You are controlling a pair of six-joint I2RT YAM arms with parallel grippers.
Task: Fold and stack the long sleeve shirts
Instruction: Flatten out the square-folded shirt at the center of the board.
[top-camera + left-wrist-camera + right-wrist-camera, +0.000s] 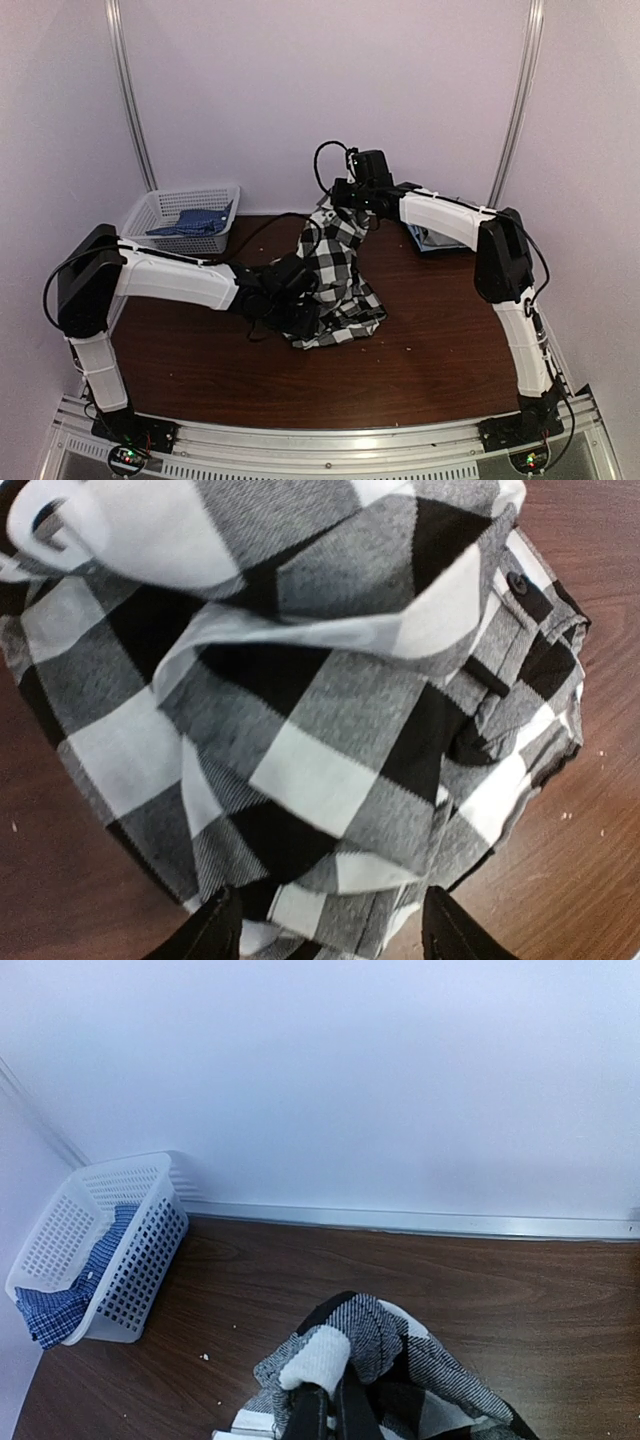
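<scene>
The black-and-white checked shirt (pixel 338 275) is bunched in the table's middle, with its top lifted. My right gripper (pixel 348 203) is shut on a fold of it and holds that end up; in the right wrist view the closed fingers (pixel 312 1415) pinch the cloth (pixel 380 1360). My left gripper (pixel 293 305) is low at the shirt's near-left edge. In the left wrist view its gripper (pixel 330 935) is open, the two fingertips wide apart with the checked cloth (pixel 300 730) lying between and beyond them. A blue shirt (pixel 190 222) lies in the basket.
A white plastic basket (pixel 160 205) stands at the back left, also in the right wrist view (pixel 140 1250). A light grey-blue cloth (pixel 432 238) lies at the back right behind my right arm. The brown table (pixel 420 360) ends at a metal rail near the bases.
</scene>
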